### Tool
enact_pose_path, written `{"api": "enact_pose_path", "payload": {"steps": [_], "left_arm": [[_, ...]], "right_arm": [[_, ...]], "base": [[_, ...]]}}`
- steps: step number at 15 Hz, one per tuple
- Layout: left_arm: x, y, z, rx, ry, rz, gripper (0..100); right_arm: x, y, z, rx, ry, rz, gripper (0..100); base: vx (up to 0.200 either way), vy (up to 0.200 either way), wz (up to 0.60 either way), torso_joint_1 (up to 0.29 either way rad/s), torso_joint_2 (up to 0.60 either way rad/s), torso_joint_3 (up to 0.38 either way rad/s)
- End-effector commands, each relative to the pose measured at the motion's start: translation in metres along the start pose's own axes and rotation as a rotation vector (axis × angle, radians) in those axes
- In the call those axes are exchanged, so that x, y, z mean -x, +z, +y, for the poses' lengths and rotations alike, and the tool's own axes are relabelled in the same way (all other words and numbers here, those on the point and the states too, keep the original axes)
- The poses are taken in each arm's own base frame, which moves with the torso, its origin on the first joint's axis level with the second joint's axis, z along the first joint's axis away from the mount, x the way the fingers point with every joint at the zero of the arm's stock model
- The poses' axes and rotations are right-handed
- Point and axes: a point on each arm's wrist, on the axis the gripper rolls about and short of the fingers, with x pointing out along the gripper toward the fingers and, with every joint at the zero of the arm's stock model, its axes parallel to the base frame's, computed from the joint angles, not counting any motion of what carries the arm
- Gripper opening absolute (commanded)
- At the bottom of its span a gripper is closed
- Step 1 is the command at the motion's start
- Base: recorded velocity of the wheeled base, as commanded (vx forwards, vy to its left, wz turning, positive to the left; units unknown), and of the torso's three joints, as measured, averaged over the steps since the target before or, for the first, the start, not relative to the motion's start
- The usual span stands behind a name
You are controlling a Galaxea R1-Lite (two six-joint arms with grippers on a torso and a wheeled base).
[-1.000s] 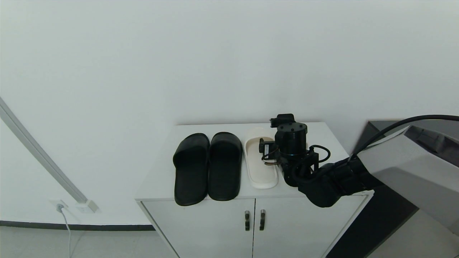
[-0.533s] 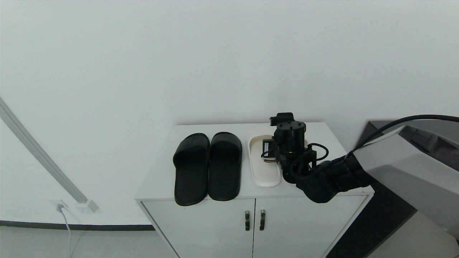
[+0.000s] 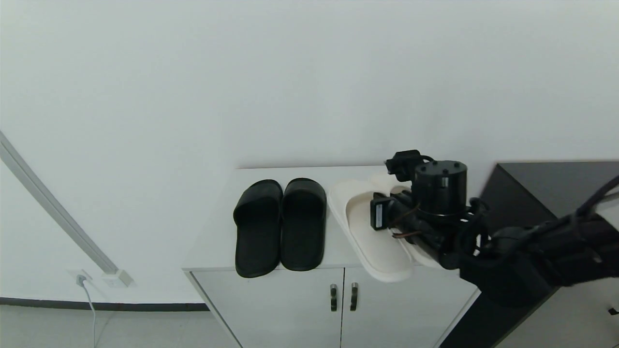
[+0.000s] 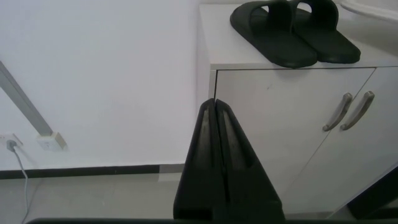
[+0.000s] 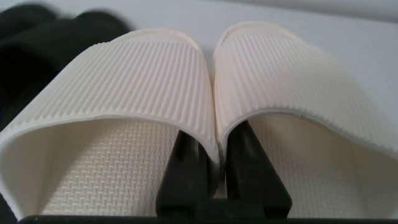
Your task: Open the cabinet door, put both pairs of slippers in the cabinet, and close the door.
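Cream-white ribbed rubber slippers (image 3: 377, 246) hang as a pair from the right gripper (image 5: 214, 155). It has one black finger (image 5: 186, 168) inside each strap, and the two fingers press the straps' adjoining inner walls together between them. In the head view the pair sits to the right of the cabinet's middle. Its heel ends reach past the front edge of the white two-door cabinet (image 3: 217, 232), over the top of the right door. The far slipper is largely hidden by the arm.

The left gripper (image 4: 215, 109) hangs low in front of the cabinet's left front corner, with its two dark fingers pressed flat against each other and nothing between them.

Both cabinet doors (image 3: 271, 309) are shut, and their two upright metal handles (image 3: 333, 296) stand side by side at the centre seam.

On the left half of the cabinet top lies the pair of black rubber slide slippers (image 3: 279, 224). They are side by side and touching, with toes toward the wall and heels at the front edge. They lie just beside the cream pair, and I cannot tell whether the two pairs touch.

Behind the cabinet is a plain white wall. Low on the left it carries a grey slanting cable duct (image 3: 48, 203) and a wall socket with a plugged-in cord (image 3: 80, 279). A dark-topped piece of furniture (image 3: 556, 188) stands to the right of the cabinet.
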Motion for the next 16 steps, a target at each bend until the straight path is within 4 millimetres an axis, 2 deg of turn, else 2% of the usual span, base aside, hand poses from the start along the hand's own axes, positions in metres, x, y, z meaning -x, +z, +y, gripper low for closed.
{"api": "enact_pose_path", "payload": {"steps": [1, 2, 4, 12, 16], "left_arm": [[0.0, 0.0, 0.0, 0.001, 0.0, 0.001, 0], [0.0, 0.0, 0.0, -0.001, 0.0, 0.001, 0], [0.0, 0.0, 0.0, 0.001, 0.0, 0.001, 0], [0.0, 0.0, 0.0, 0.003, 0.0, 0.001, 0], [0.0, 0.0, 0.0, 0.003, 0.0, 0.001, 0]], "right_arm": [[0.074, 0.011, -0.02, -0.005, 0.232, -0.001, 0], [0.089, 0.007, -0.025, -0.003, 0.312, 0.017, 0], [0.102, 0.003, -0.03, 0.002, 0.389, 0.034, 0], [0.113, -0.005, -0.032, 0.055, 0.458, 0.051, 0], [0.116, -0.011, -0.03, 0.093, 0.473, 0.066, 0]], "base": [[0.0, 0.0, 0.0, 0.0, 0.0, 0.0], [0.0, 0.0, 0.0, 0.0, 0.0, 0.0], [0.0, 0.0, 0.0, 0.0, 0.0, 0.0], [0.0, 0.0, 0.0, 0.0, 0.0, 0.0], [-0.2, 0.0, 0.0, 0.005, 0.0, 0.001]]}}
